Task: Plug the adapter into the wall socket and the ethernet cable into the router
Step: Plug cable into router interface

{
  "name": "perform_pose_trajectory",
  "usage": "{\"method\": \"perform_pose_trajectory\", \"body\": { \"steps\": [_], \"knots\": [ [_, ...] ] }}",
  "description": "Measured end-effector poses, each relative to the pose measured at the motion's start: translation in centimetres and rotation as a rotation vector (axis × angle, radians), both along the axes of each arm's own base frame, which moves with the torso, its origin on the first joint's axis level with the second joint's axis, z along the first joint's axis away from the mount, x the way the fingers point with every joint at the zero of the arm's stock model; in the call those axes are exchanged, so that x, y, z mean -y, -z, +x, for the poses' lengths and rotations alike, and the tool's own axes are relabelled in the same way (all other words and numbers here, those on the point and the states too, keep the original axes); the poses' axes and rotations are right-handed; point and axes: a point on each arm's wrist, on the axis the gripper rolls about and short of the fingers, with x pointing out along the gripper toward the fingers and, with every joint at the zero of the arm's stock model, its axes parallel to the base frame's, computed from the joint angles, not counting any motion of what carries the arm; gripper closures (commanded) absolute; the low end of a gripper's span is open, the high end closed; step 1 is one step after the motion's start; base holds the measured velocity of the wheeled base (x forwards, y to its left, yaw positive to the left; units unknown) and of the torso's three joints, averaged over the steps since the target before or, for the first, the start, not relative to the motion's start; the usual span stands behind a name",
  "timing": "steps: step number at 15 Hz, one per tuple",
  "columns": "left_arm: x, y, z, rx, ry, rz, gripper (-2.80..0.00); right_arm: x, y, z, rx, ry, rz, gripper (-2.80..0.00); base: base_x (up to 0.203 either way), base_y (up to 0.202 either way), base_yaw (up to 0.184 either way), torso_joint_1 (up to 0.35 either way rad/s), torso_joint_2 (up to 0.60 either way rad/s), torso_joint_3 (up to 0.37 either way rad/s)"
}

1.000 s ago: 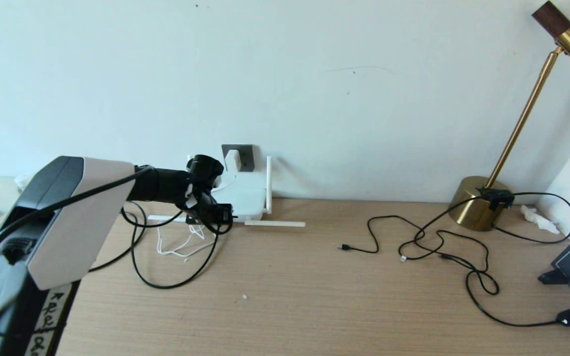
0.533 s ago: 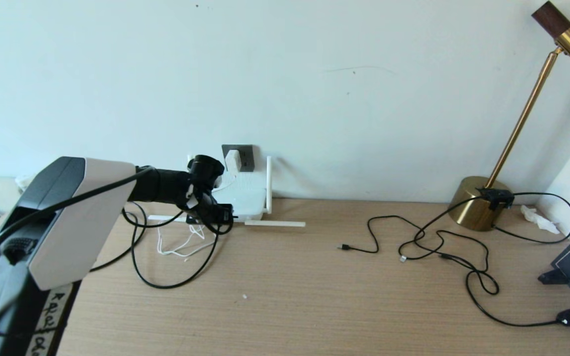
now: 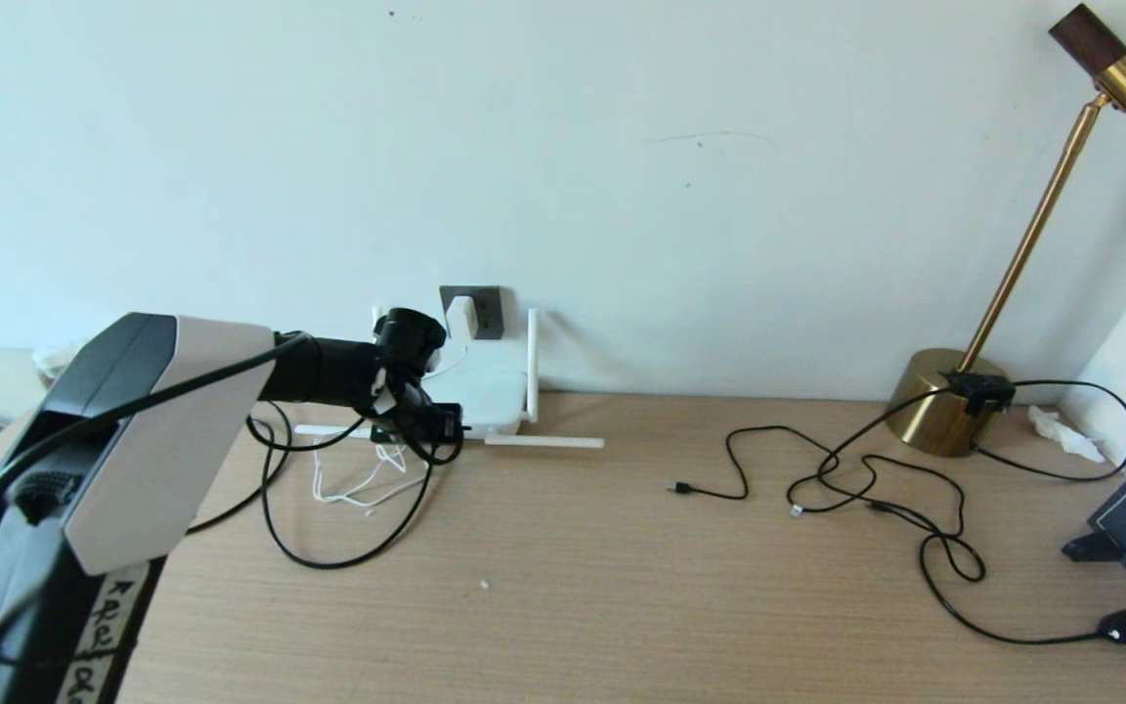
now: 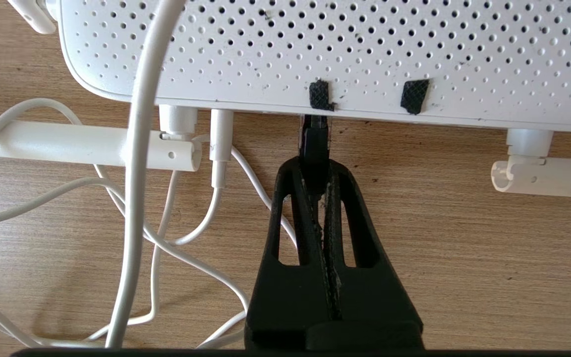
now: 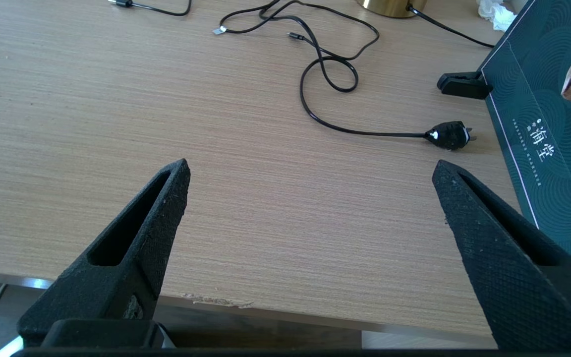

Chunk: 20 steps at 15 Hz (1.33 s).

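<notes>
At the router's port edge: the ethernet plug is pinched and lined up, with the risk in the last push.

Head view: against the wall, the adapter (image 3: 459,317) sits in the wall socket (image 3: 471,311), so that half looks done; the left gripper (image 3: 441,423) is at the near edge of the router (image 3: 481,396) with the ethernet cable (image 3: 328,559) looping back over the desk (image 3: 622,577). If the loop drags as the arm pushes, it could twist the plug off line. Left wrist view: the fingers (image 4: 293,208) are clamped together on the cable's black plug, whose tip meets the router's edge below a black tape mark (image 4: 319,94); whether it is seated I cannot tell. A skewed push could slide the light router toward the wall or let the plug slip in the narrow pinch. Right wrist view: the right gripper (image 5: 310,171) hangs idle over the desk's near edge, fingers spread wide and holding nothing, well clear of a loose black power plug (image 5: 448,135).
</notes>
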Motion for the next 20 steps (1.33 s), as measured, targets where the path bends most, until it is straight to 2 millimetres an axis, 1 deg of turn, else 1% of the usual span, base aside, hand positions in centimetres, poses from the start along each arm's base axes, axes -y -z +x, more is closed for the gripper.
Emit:
{"method": "perform_pose_trajectory", "body": {
  "steps": [6, 20],
  "knots": [
    [0.16, 0.24, 0.29, 0.022, -0.010, 0.003, 0.00, 0.00, 0.00, 0.00, 0.000, 0.000, 0.000, -2.80, 0.000, 0.000, 0.000, 0.000, 0.00, 0.000],
    [0.34, 0.03, 0.59, 0.060, -0.007, -0.001, 0.00, 0.00, 0.00, 0.00, 0.000, 0.000, 0.000, -2.80, 0.000, 0.000, 0.000, 0.000, 0.00, 0.000]
  ]
}}
